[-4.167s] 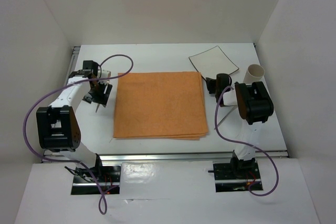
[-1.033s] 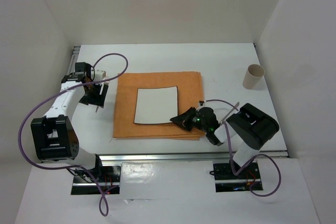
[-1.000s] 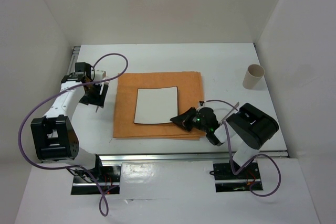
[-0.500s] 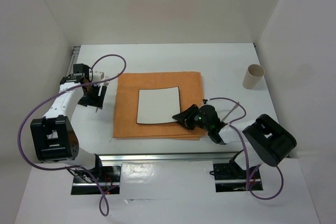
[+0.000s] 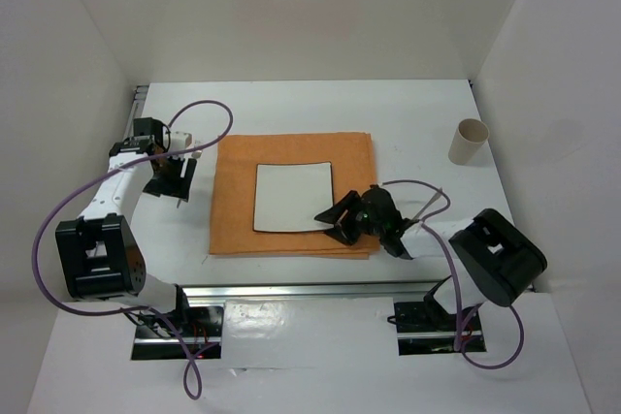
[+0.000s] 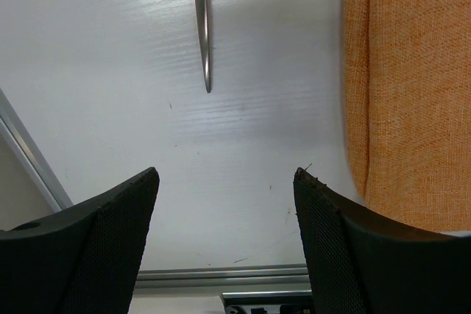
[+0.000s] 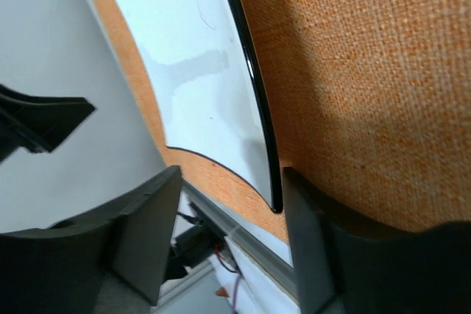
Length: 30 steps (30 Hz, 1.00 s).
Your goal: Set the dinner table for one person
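Observation:
A square white plate [image 5: 291,198] with a thin black rim lies flat on the orange placemat [image 5: 233,172] in the middle of the dinner table [image 5: 408,109]. My right gripper [image 5: 338,222] is open at the plate's near right corner and holds nothing. In the right wrist view the plate [image 7: 199,56] corner sits between the parted fingers [image 7: 140,233], over the placemat [image 7: 353,71]. My left gripper [image 5: 173,181] hovers open left of the placemat. In its wrist view, a slim metal utensil [image 6: 204,27] lies on the table [image 6: 110,71] ahead of the left gripper [image 6: 224,174].
A beige cup [image 5: 470,141] stands upright at the back right of the table. A thin utensil [image 5: 430,205] lies right of the placemat, beside the right arm's purple cable. White walls close in the sides and back. A metal rail [image 5: 349,288] runs along the near edge.
The right gripper has opened and let go of the plate, which now rests on the placemat. The right arm's elbow has swung back to the right. The left arm has barely moved.

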Tool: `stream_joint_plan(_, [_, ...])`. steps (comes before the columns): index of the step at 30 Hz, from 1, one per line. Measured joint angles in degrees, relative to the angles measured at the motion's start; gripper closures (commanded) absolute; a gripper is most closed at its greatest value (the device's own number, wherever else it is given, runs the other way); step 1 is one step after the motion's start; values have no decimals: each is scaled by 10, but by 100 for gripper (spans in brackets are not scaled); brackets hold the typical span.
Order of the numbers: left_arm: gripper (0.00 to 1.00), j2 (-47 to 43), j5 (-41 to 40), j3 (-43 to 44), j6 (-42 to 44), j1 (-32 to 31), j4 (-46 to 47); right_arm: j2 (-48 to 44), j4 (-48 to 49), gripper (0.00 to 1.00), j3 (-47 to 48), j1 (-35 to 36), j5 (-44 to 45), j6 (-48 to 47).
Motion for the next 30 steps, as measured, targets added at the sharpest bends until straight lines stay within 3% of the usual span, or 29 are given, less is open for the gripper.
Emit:
stream_joint_plan(5, [16,-1,1,-1,2,1,1,-31,-181,27,83,1,16,-49])
stream_joint_plan(10, [14,4,-5,0,4,5,5,-52,-404,23,212,13,95,-114])
stream_joint_plan(13, [14,39,-3,28,8,5,5,-81,-493,7,240,18,137,-138])
stream_joint_plan(15, [14,86,-1,66,14,5,9,-103,-535,8,240,18,154,-153])
stream_joint_plan(19, [15,182,-1,130,17,5,23,-126,-548,12,220,19,150,-173])
stream_joint_plan(22, [15,205,0,137,17,5,22,-124,-548,22,198,23,142,-174])
stream_joint_plan(23, [15,207,1,137,17,5,19,-122,-548,41,195,23,146,-176])
stream_joint_plan(24, [15,207,2,137,17,5,17,-120,-546,45,195,23,154,-180])
stream_joint_plan(26, [15,206,3,137,17,5,17,-114,-532,43,197,24,175,-197])
stream_joint_plan(27, [15,206,4,137,17,5,16,-106,-523,36,202,24,184,-211])
stream_joint_plan(30, [15,206,4,137,17,5,16,-55,-499,35,238,18,193,-262])
